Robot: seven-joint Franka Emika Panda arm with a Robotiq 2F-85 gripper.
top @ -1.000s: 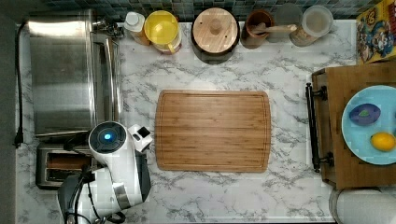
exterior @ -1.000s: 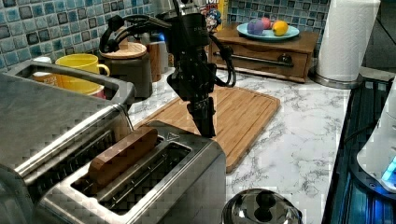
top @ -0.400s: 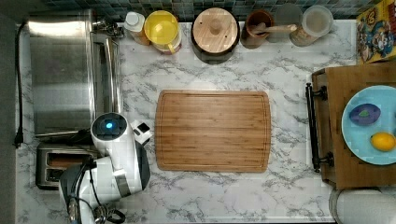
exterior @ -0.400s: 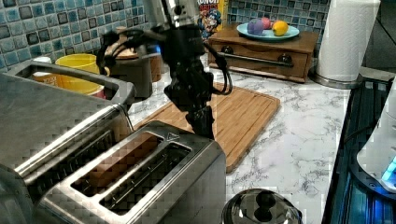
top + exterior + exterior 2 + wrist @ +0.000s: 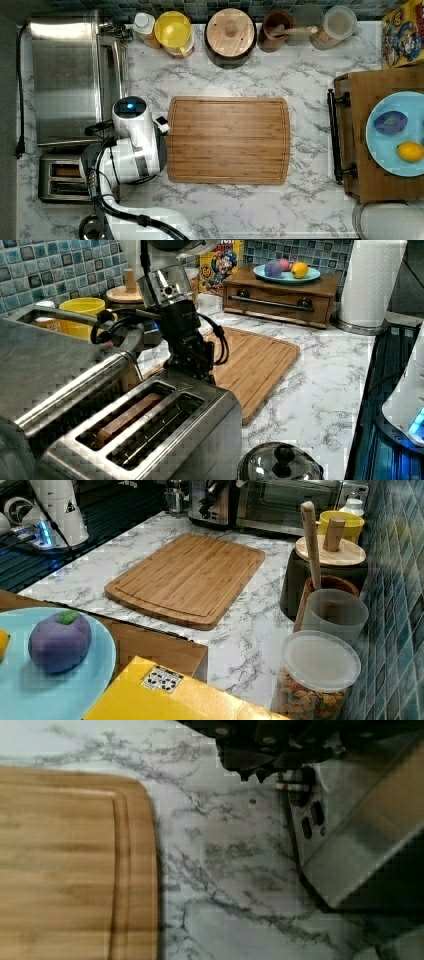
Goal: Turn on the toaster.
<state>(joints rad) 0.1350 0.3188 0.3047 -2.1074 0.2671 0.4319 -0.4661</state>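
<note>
- One toaster stands at the counter edge, between the toaster oven and the kettle; my gripper hangs at its far end.
- The fingers are closed.
- If the lever is not latched, I think it may spring up when I lift.

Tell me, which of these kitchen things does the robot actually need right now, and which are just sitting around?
Needed for the job:
- small boxy stainless-steel two-slot toaster
- robot's black gripper, at the toaster's far end

Just lying about:
- large steel toaster oven
- bamboo cutting board
- yellow mug
- light blue plate of fruit
- round steel kettle
</note>
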